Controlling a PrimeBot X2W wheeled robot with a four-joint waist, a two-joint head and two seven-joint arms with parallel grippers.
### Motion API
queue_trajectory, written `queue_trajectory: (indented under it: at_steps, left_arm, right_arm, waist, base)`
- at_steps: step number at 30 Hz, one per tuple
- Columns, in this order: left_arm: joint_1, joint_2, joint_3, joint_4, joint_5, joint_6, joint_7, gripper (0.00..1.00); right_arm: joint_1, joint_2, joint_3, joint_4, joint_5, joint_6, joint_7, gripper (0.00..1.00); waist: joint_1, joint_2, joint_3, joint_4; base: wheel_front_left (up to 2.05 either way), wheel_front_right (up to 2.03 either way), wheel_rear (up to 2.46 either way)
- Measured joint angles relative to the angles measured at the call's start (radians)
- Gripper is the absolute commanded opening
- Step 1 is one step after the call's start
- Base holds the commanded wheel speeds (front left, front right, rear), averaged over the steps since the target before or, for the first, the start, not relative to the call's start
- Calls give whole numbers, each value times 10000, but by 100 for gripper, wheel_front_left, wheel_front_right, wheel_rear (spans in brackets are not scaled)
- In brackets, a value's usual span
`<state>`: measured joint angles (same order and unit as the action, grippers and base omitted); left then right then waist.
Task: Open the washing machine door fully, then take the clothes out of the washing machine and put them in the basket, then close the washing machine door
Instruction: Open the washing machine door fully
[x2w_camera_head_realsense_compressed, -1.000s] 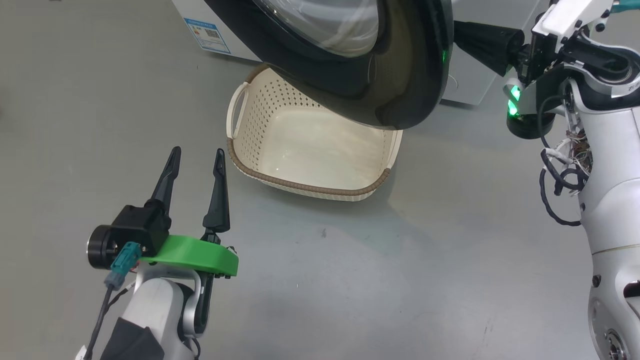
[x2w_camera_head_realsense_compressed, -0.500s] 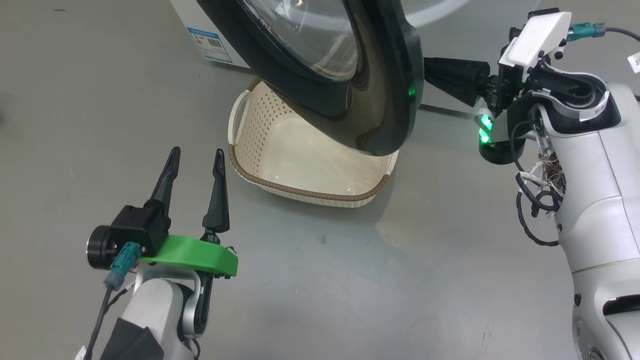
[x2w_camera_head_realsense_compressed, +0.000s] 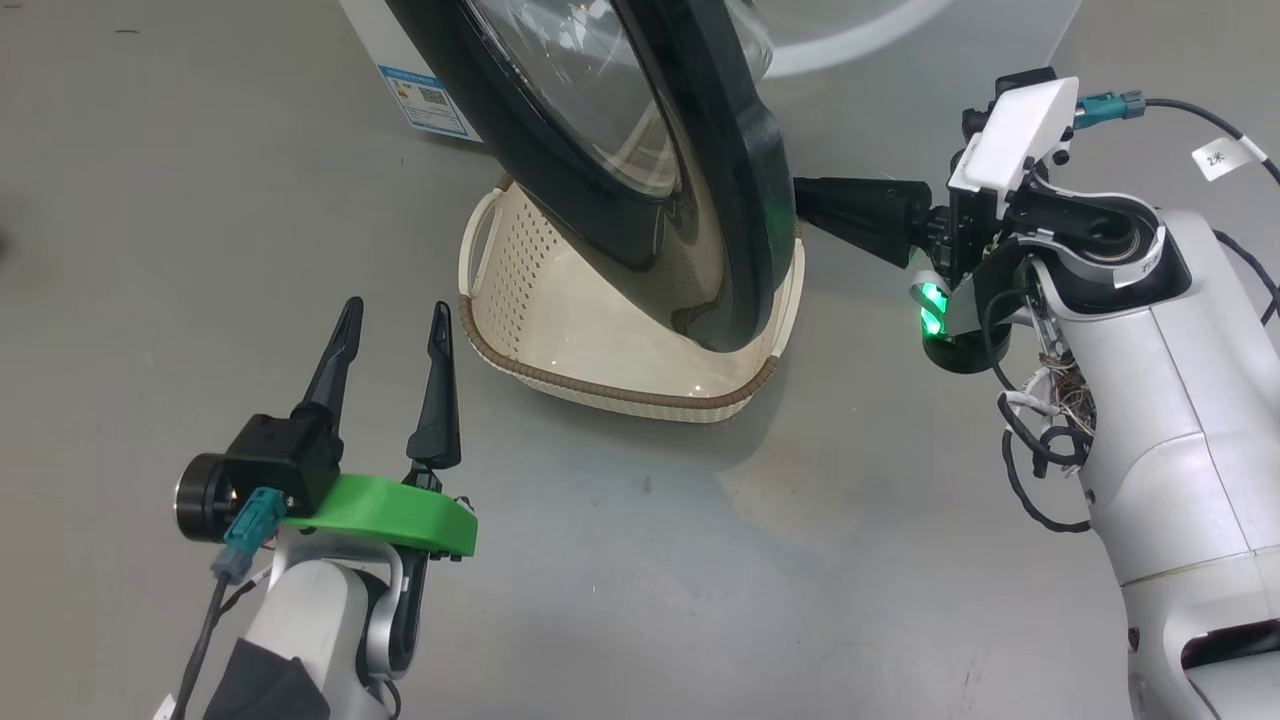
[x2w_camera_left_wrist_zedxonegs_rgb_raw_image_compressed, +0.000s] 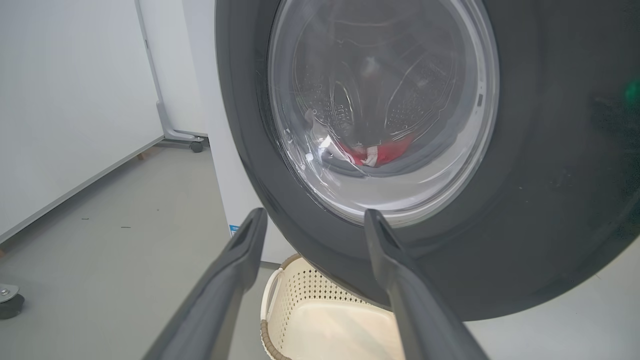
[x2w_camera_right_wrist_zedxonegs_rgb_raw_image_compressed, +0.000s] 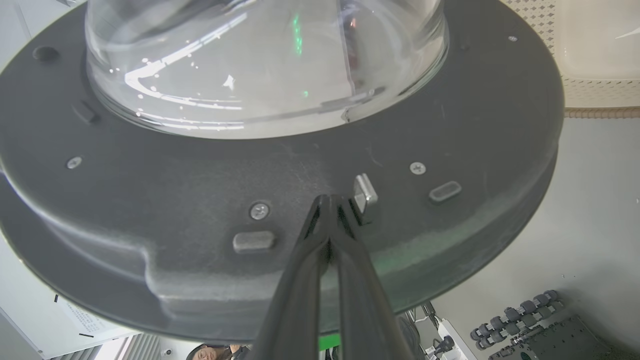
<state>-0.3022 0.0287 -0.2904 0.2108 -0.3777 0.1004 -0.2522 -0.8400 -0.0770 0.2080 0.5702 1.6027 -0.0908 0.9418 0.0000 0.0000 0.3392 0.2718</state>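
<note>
Right gripper (x2w_camera_right_wrist_zedxonegs_rgb_raw_image_compressed: 329, 200) is clenched on nothing, its tips against the door's (x2w_camera_head_realsense_compressed: 700, 180) inner ring beside the metal latch (x2w_camera_right_wrist_zedxonegs_rgb_raw_image_compressed: 365, 192). The door stands partly open above the basket (x2w_camera_head_realsense_compressed: 610, 385). Clothes (x2w_camera_left_wrist_zedxonegs_rgb_raw_image_compressed: 382, 152) lie inside the machine (x2w_camera_left_wrist_zedxonegs_rgb_raw_image_compressed: 222, 175). Left gripper (x2w_camera_head_realsense_compressed: 393, 312) hangs released, left of the basket.

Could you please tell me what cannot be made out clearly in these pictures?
Clothes: left wrist view, mostly hidden by reflections on the washing machine door glass.
Basket: head view, far side hidden behind the door.
Right claw: head view, tips hidden by the door's rim.
Washing machine: head view, cut off by the top edge.
</note>
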Motion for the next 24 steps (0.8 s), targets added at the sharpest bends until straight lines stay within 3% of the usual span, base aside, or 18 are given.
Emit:
queue_trajectory:
  at_steps: [24]
  left_arm:
    - [160, 0, -104, -6, 0, 0, 0, 100]
  right_arm:
    - [728, 27, 1891, -1231, 1816, -90, 63, 0]
  waist:
    - [0, 0, -112, 92]
  base:
    - [0, 0, 0]
